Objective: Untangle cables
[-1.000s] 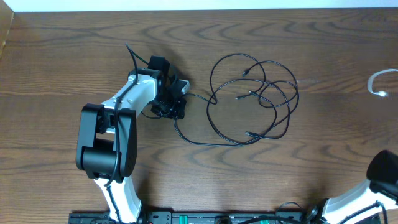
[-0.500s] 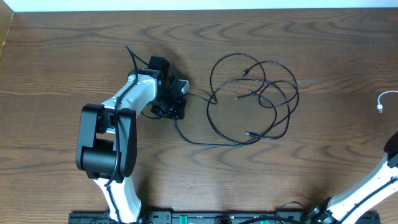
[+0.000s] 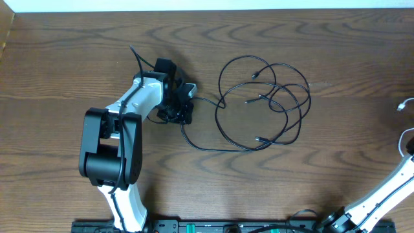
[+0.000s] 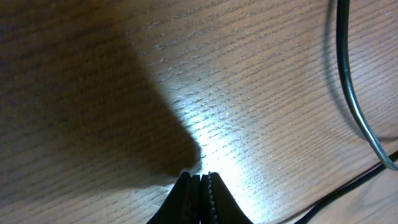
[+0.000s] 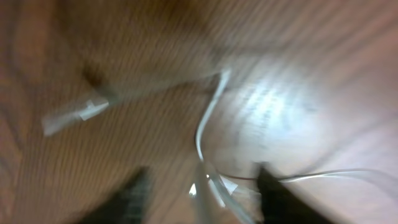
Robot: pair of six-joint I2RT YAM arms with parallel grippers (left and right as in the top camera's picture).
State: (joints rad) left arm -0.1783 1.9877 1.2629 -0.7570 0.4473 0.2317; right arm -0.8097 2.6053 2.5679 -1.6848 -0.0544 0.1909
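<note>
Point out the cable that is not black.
The white cable at the far right of the overhead view, lying apart from the black cables looped together in the middle.

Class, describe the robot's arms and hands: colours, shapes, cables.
Left arm: white rounded shells, bulky black joint housings, a black wire running along the forearm. Left hand: black, with slim pointed fingers. Right arm: a white shell, mostly out of frame.

The left claw (image 3: 184,105) sits just beside the looped black cables (image 3: 257,138); a white cable (image 3: 404,105) lies far right.
</note>
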